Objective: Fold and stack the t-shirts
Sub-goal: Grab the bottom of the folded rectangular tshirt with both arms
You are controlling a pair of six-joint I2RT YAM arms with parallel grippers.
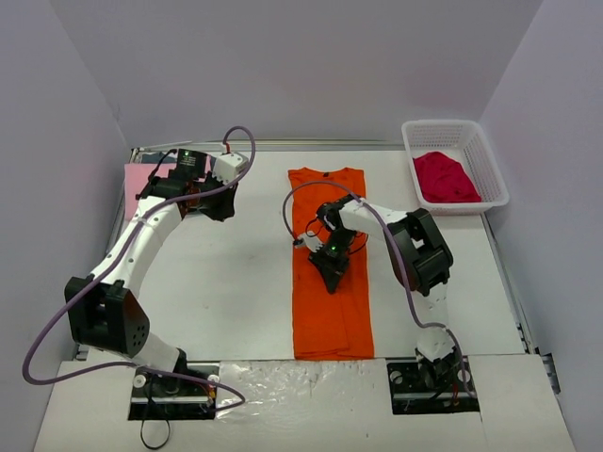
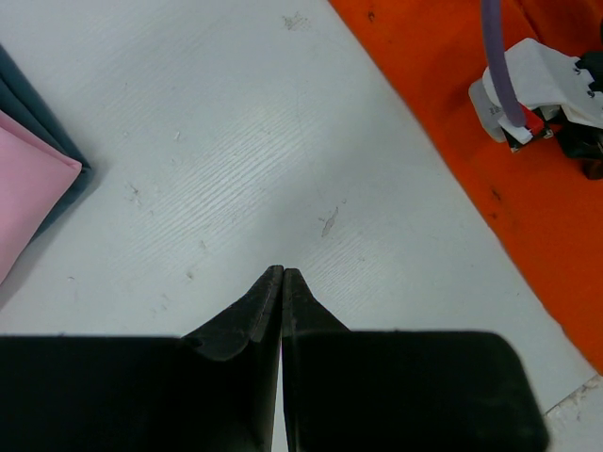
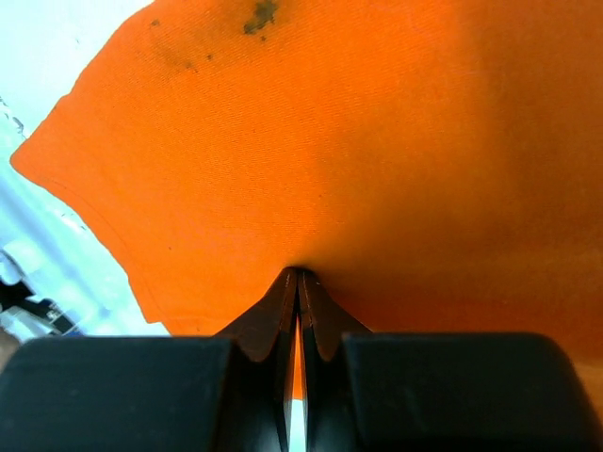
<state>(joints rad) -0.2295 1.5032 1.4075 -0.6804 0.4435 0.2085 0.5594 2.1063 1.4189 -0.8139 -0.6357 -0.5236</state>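
The bright orange t-shirt (image 1: 330, 320) lies flat in the middle of the table, folded into a long narrow strip, collar at the far end. My right gripper (image 1: 332, 271) is shut, its tips (image 3: 300, 273) resting on the flat orange cloth (image 3: 377, 141) near the middle of its width, with no pinch showing. My left gripper (image 1: 219, 202) is shut and empty (image 2: 283, 271) over bare table. A folded light pink shirt (image 1: 141, 179) lies on a dark blue-grey one (image 2: 11, 80) at the far left. A crimson red shirt (image 1: 443, 177) lies crumpled in the basket.
The white lattice basket (image 1: 492, 168) stands at the far right corner. A clear plastic sheet (image 1: 301, 377) covers the near edge between the arm bases. The right arm's white wrist and purple cable (image 2: 528, 80) show in the left wrist view over the orange shirt (image 2: 443, 75).
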